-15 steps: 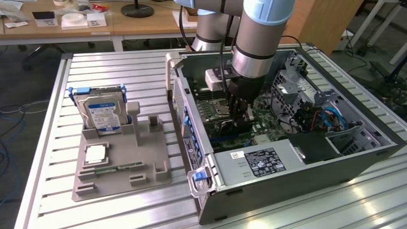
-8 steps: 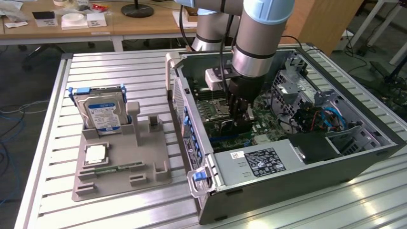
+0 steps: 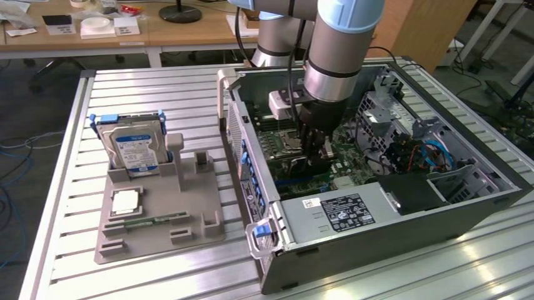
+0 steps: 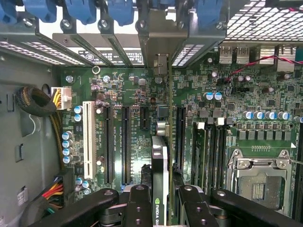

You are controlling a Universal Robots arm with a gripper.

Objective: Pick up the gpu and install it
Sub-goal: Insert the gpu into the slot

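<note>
The gpu (image 4: pixel 160 156) stands on edge over the green motherboard (image 4: pixel 137 85) inside the open computer case (image 3: pixel 401 219). In the wrist view I look along its thin edge, which carries a black cooler with a green logo. Its silver end bracket (image 4: pixel 163 45) reaches the row of rear slot openings. My gripper (image 4: pixel 161 208) is shut on the card, one black finger (image 4: pixel 137 203) on each side. In the exterior view the gripper (image 3: pixel 314 156) reaches straight down into the case, over the middle of the board. I cannot tell whether the card's edge sits in a slot.
Black expansion slots (image 4: pixel 125 142) and a white slot (image 4: pixel 87 137) flank the card, with the processor socket (image 4: pixel 258 182) beyond. Blue latches (image 4: pixel 80 9) line the rear openings. Outside the case, a grey holder (image 3: pixel 159 212) carries a hard drive (image 3: pixel 134 147) and a memory stick (image 3: pixel 150 220).
</note>
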